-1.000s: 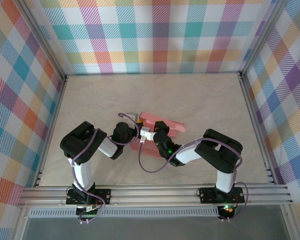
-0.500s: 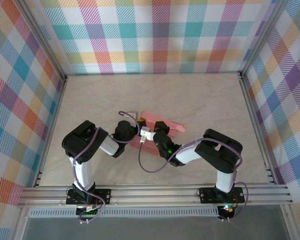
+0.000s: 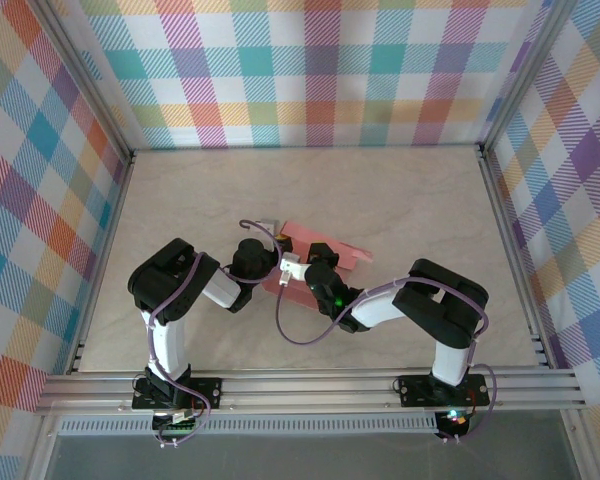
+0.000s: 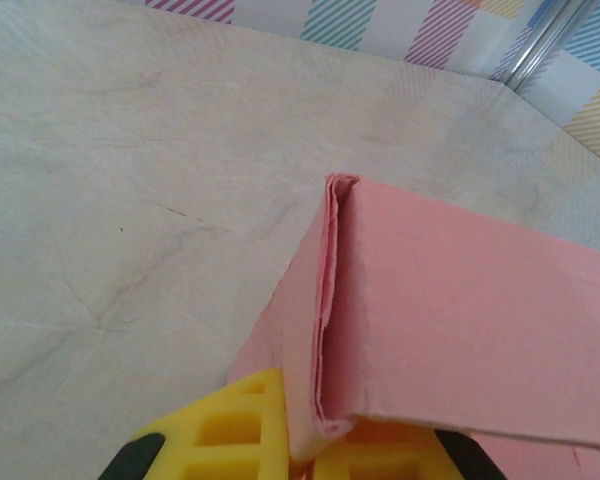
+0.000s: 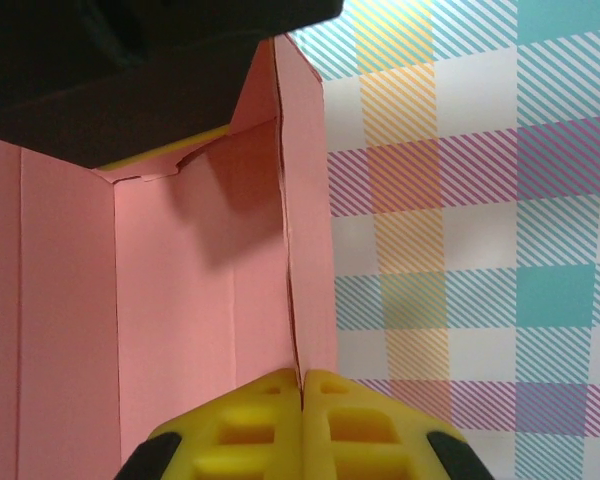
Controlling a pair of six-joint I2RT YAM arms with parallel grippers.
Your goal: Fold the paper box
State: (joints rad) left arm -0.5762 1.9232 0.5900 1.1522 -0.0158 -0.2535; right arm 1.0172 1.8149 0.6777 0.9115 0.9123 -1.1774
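Paper box (image 4: 460,320), one; left hand (image 4: 315,440), right hand (image 5: 302,410) gripping.

Table (image 3: 400,190): pale beige, marbled, faint creases, metal rail (image 3: 310,385) at near edge. Pink paper box (image 3: 335,252) approx mid-table, partly raised, lower edge looks to rest on top.

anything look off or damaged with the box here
The paper box has a rough, slightly crumpled fold edge with its layers gaping, just above the left hand in the left wrist view. Nothing else stands out.
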